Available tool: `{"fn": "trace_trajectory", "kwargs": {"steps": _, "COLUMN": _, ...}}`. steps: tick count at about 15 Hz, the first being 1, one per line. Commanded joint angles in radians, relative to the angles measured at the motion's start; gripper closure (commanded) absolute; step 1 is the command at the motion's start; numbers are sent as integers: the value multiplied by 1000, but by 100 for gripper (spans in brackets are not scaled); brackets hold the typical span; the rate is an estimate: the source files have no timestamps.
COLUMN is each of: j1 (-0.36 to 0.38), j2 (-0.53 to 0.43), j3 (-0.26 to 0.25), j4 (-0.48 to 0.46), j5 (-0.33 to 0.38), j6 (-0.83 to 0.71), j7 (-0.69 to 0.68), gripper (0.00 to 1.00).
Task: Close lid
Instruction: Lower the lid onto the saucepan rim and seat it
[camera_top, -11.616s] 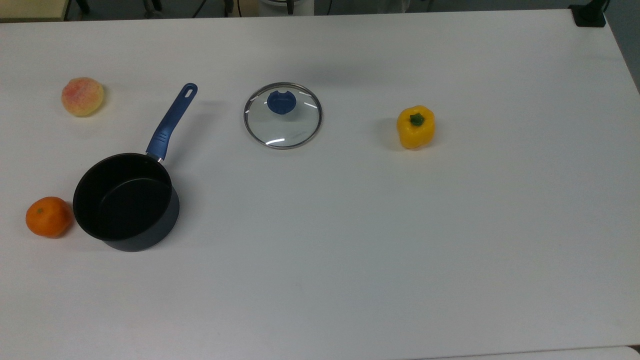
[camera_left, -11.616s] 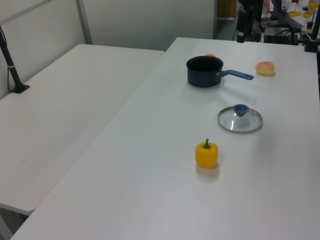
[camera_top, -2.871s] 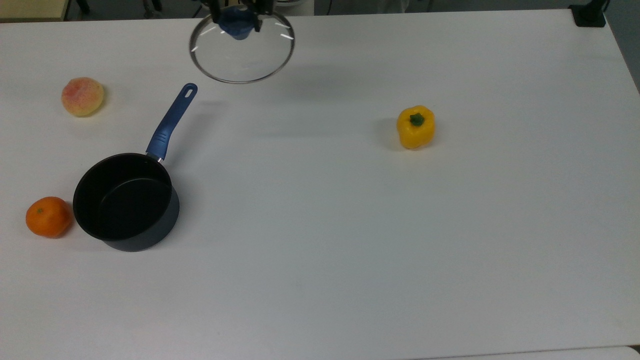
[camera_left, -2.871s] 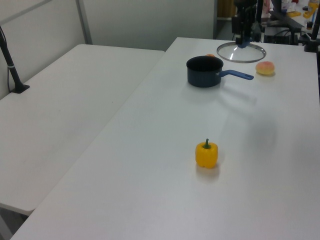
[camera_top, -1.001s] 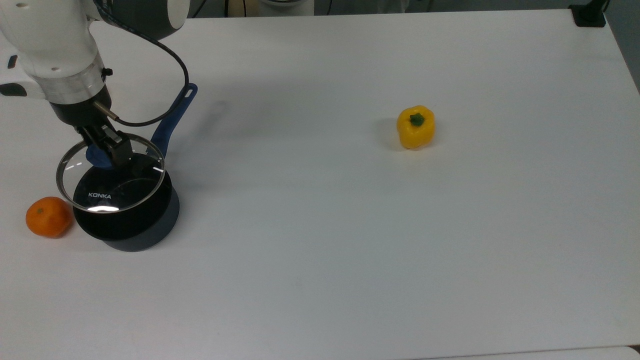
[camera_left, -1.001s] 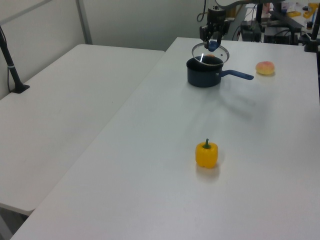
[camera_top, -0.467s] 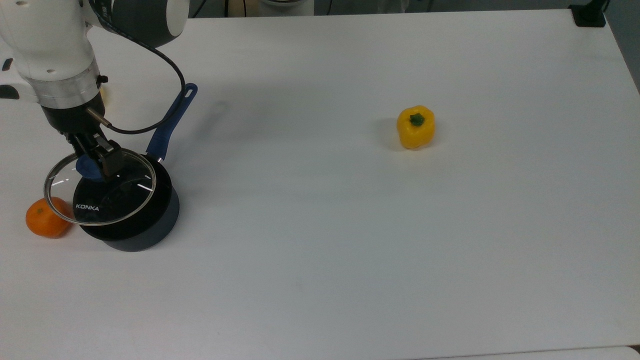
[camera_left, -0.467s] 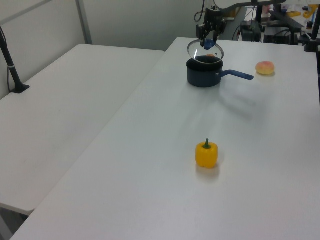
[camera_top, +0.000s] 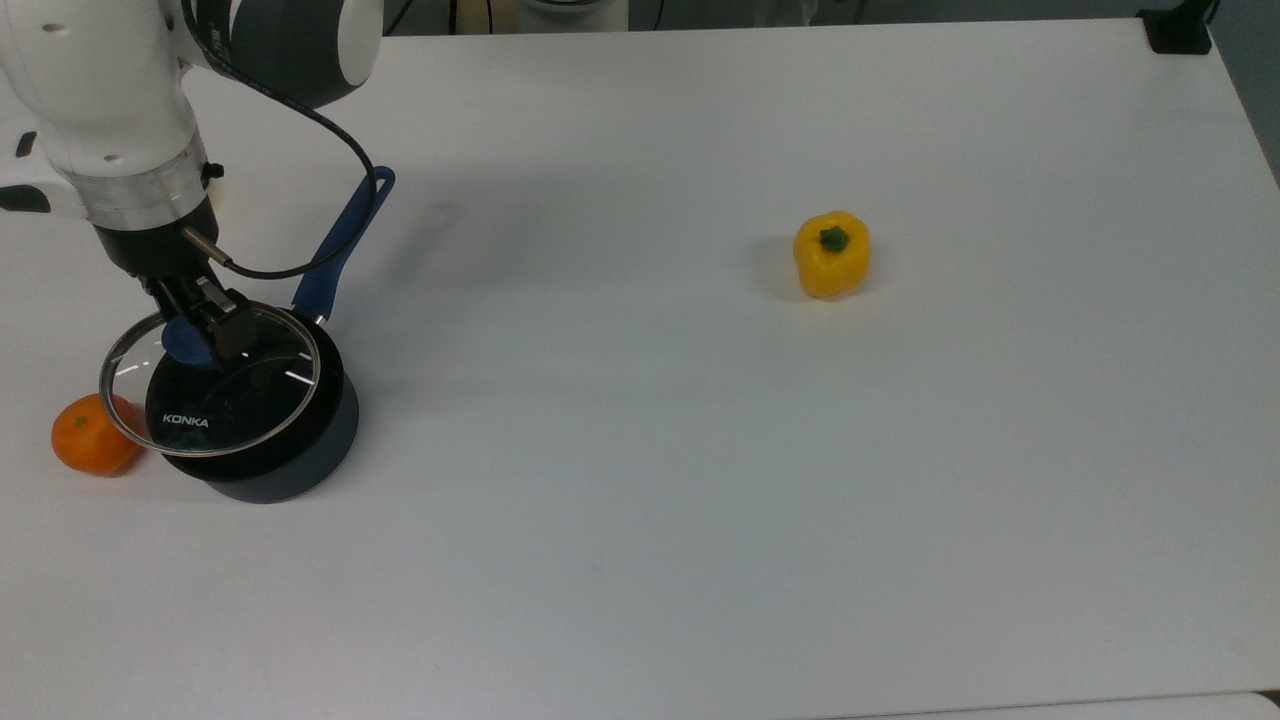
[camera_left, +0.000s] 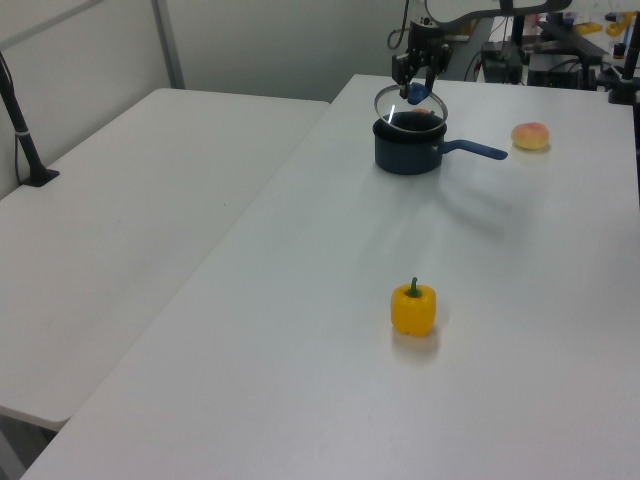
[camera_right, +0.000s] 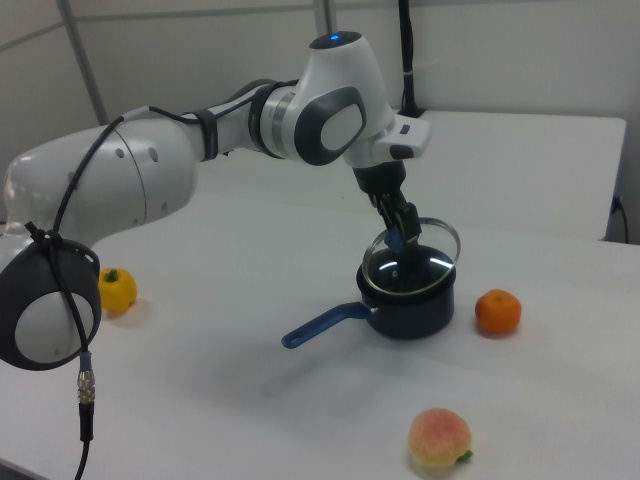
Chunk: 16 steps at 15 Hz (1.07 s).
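Note:
The round glass lid (camera_top: 225, 395), with its blue knob (camera_top: 180, 343) and white "KONKA" lettering, hangs tilted just above the dark saucepan (camera_top: 300, 450). It is offset a little toward the top view's left and overlaps the pan's rim. My gripper (camera_top: 203, 330) is shut on the knob, reaching down from the white arm. In the left view the gripper (camera_left: 415, 86) holds the lid (camera_left: 408, 103) over the saucepan (camera_left: 405, 150). The right view has the gripper (camera_right: 403, 233), the lid (camera_right: 432, 245) and the saucepan (camera_right: 410, 305) with its blue handle pointing toward the right view's left.
An orange (camera_top: 90, 434) sits against the saucepan on the top view's left. A yellow bell pepper (camera_top: 831, 253) stands far off on the top view's right. A peach (camera_left: 530, 135) lies beyond the pan handle (camera_top: 345, 245). The arm's black cable (camera_top: 330, 130) loops over the handle.
The lid was lifted off the table and carried to the saucepan. In the last half second it shifted slightly rightward and lower in the top view, closer over the pan.

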<state>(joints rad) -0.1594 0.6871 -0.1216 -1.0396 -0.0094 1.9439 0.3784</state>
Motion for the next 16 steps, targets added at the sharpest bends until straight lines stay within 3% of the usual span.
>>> {"fn": "trace_trajectory", "kwargs": {"steps": 1, "j1": 3, "j2": -14, "j3": 4, "j4": -26, "j5": 14, "j6": 15, "j7": 13, "gripper": 75}}
{"fn": "trace_trajectory", "kwargs": {"steps": 16, "j1": 12, "j2": -14, "j3": 7, "j4": -74, "j5": 5, "j6": 23, "j7": 11, "gripper": 72}}
